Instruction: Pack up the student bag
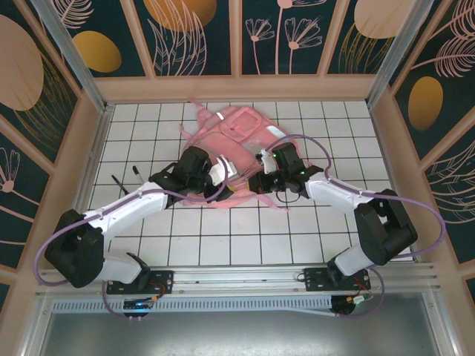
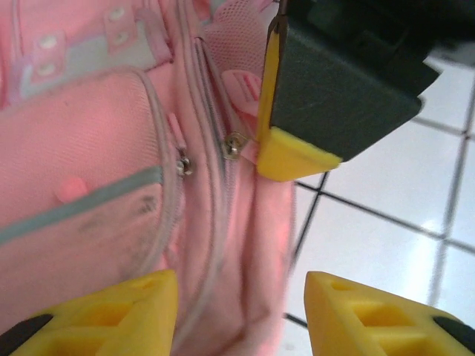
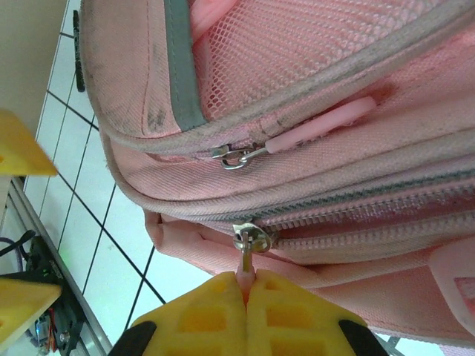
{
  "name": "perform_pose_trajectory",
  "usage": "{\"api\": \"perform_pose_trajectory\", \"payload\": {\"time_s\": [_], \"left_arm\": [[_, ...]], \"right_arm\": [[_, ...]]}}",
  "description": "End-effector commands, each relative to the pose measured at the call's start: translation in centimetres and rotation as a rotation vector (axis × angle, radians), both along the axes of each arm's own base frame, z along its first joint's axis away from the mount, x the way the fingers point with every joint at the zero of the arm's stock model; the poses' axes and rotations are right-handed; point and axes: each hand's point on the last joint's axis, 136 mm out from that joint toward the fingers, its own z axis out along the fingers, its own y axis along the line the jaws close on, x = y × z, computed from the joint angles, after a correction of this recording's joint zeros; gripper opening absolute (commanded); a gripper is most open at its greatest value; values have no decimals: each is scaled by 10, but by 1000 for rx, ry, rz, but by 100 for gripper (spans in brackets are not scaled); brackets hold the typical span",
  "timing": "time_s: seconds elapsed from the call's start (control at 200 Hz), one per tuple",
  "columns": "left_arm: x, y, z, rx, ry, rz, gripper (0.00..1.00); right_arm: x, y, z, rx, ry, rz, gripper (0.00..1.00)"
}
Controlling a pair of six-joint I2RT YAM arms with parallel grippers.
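Two hands meet at the lower edge of the pink backpack (image 1: 241,137), which lies flat on the white tiled counter (image 1: 148,133) in the upper middle of the overhead view, a strap (image 1: 197,113) trailing at its upper left.

At the bottom middle of its own wrist view, the right hand (image 3: 246,293) is clenched tight on a zip pull (image 3: 246,259). The pull hangs from the slider of the lower zip, and the backpack spreads across the frame above the hand. Overhead, this hand (image 1: 261,180) sits at the backpack's lower right edge.

At the bottom of its own view, the left hand (image 2: 241,308) is released, its yellow fingers (image 2: 141,300) standing apart. The backpack's side edge runs down between them. The finger on the left overlaps the fabric and the one on the right is over bare tile, so nothing looks pinched. Overhead, this hand (image 1: 221,176) lies at the backpack's lower left edge, near the other hand.
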Motion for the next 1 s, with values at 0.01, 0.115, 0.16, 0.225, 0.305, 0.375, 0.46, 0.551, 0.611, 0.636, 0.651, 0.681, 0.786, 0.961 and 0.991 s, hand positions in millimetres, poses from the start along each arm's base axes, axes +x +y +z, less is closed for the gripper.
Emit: {"api": "perform_pose_trajectory", "payload": {"time_s": [0.01, 0.115, 0.16, 0.225, 0.305, 0.375, 0.46, 0.551, 0.611, 0.636, 0.651, 0.681, 0.786, 0.961, 0.991], "left_arm": [[19, 6, -19, 171, -190, -99, 47], [22, 16, -37, 263, -225, -117, 47], [26, 20, -38, 281, -249, -98, 46], [32, 24, -37, 293, -282, -67, 44], [37, 27, -32, 299, -323, -35, 41], [40, 32, -33, 315, -354, -21, 36], [47, 42, -33, 346, -390, 38, 7], [51, 49, -29, 373, -390, 78, 0], [44, 49, -26, 375, -389, 40, 0], [41, 50, -24, 364, -401, 31, 0], [39, 49, -23, 355, -403, 23, 0], [34, 47, -21, 337, -410, 4, 0], [18, 44, -23, 313, -396, -75, 0], [3, 44, -31, 320, -353, -148, 0], [1, 41, -27, 301, -356, -155, 0]], "right_arm": [[0, 16, 20, 86, -23, 67, 0], [-2, 18, 22, 89, -17, 80, 0], [-2, 18, 22, 88, -18, 83, 0], [-3, 18, 21, 83, -19, 82, 0], [-4, 16, 19, 76, -19, 81, 0], [-6, 14, 17, 68, -19, 77, 0], [-6, 10, 12, 41, -21, 70, 0], [4, -6, -2, -75, -45, 11, 0], [19, -33, -22, -245, -78, -81, 0], [26, -46, -30, -322, -99, -117, 0], [30, -53, -34, -360, -105, -139, 0], [39, -67, -40, -430, -126, -183, 0], [61, -88, -41, -452, -137, -278, 0], [85, -105, -26, -391, -135, -407, 0], [86, -111, -27, -398, -125, -426, 0]]}}
